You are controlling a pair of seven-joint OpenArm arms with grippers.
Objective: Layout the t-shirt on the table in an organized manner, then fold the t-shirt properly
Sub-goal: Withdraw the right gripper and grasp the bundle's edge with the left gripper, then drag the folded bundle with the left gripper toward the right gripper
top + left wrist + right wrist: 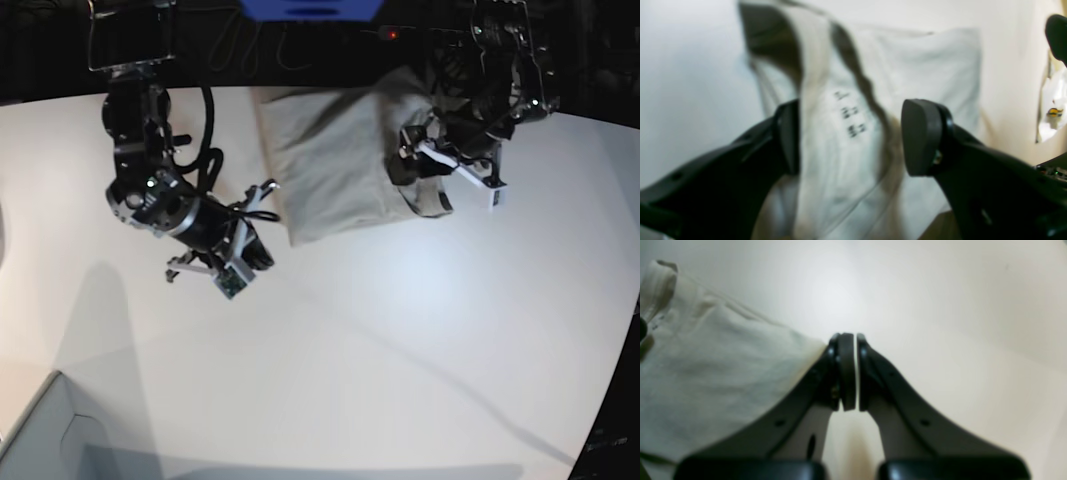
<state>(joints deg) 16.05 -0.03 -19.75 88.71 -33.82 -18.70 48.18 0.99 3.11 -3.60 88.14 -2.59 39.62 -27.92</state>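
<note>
**Shirt folded at the far edge, one pincer wide open over the neck label**

So the t-shirt [335,165] is sitting on the table [400,350] as a folded, roughly rectangular bundle up near the far edge, a bit wrinkly, pale grey-beige. Most of the big white tabletop around it is bare, and there's a pale box corner [45,430] poking in at the near left of the base view.

The left gripper [853,136] is right over the shirt's end on the base view's right. Its jaws stand wide apart with a raised fold of cloth between them; one finger [788,136] looks like it's against the fabric, the other is clear of it, so it isn't clamping anything. In that wrist view you can see the white neck label [848,116] with three short rows of dark print, but it's way too blurry to read, no brand or size I can make out.

The right gripper [849,373] is pinched shut with nothing in it, hanging over bare table just beside the shirt's corner, on the base view's left.
</note>
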